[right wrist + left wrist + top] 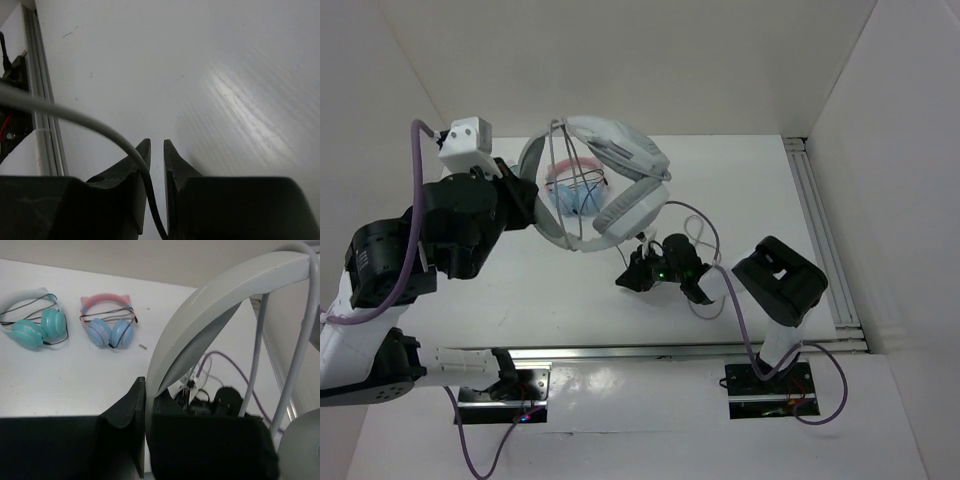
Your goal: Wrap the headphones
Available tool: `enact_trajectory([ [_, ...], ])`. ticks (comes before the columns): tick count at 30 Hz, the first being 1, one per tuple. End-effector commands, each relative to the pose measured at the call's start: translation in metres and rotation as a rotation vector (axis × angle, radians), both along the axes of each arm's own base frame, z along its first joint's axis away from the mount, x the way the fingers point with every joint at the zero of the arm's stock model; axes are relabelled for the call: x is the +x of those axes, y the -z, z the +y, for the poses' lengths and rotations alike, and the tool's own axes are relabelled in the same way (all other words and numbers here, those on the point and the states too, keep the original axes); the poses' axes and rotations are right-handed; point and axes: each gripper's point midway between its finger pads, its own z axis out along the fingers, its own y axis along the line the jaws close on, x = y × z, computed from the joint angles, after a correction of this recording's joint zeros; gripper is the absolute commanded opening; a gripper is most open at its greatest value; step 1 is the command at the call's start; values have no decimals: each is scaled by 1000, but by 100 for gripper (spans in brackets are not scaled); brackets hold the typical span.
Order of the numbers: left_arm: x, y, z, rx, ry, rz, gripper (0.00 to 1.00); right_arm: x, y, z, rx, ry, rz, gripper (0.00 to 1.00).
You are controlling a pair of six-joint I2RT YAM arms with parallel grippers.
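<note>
Roughly partway, I'd say. The left gripper (148,407) has its fingers clamped on the headband (225,295), holding the headphones (620,145) up off the table (760,180). A couple of cable turns hang just beside those fingers. The right gripper (156,150) is nearly closed, closing on the cable (75,117). A slack loop beyond it is left to wind. The plug end is hidden and the turn count is unclear. Far past the left fingers lie a teal pair (32,322) and a pink pair (107,322).

Headphones, three: one white-grey pair (620,140), one teal pair (37,327), one pink-blue pair (110,332); perhaps one speck (143,346).
</note>
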Motion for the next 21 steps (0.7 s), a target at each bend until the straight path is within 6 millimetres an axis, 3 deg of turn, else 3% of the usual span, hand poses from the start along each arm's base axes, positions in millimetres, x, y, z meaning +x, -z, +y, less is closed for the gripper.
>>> enact_trajectory([
  [1, 19, -41, 8, -196, -180, -92, 0, -7, -22, 9, 124, -19, -79, 22],
  [3, 31, -41, 16, -162, -237, -96, 0, -20, -31, 10, 132, -23, -96, 14],
  [5, 51, -41, 23, -133, -288, -85, 0, -29, -24, 0, 90, 23, -97, 8],
  [6, 57, -44, 29, -111, -299, -87, 0, -38, -38, 1, 101, 18, -137, 5],
  [8, 78, -34, 28, -50, -321, -57, 0, -42, -29, -15, 30, 110, -146, 1],
  [10, 97, -22, 37, -11, -349, -20, 0, -51, -44, -23, 0, 191, -193, 0],
  [12, 115, 0, 48, 32, -401, 35, 0, -62, -54, -29, -21, 228, -215, 0],
  [13, 122, 19, 51, 65, -416, 77, 0, -80, -80, -23, 32, 211, -249, 0],
  [14, 130, 27, 55, 66, -431, 89, 0, -85, -74, -32, -22, 241, -248, 0],
  [15, 139, 39, 67, 64, -454, 118, 0, -91, -85, -32, -9, 249, -251, 0],
  [16, 142, 46, 72, 47, -465, 129, 0, -100, -93, -31, 3, 246, -250, 0],
  [17, 149, 70, 74, 73, -476, 172, 0, -121, -104, -30, 9, 209, -258, 0],
  [18, 152, 76, 78, 77, -491, 179, 0, -124, -121, -29, 31, 226, -273, 0],
  [19, 158, 88, 86, 70, -528, 205, 0, -144, -134, -24, 58, 180, -278, 0],
  [20, 162, 102, 87, 76, -534, 240, 0, -151, -135, -26, 27, 168, -280, 0],
  [21, 164, 111, 90, 88, -545, 259, 0, -153, -154, -21, 51, 179, -288, 0],
])
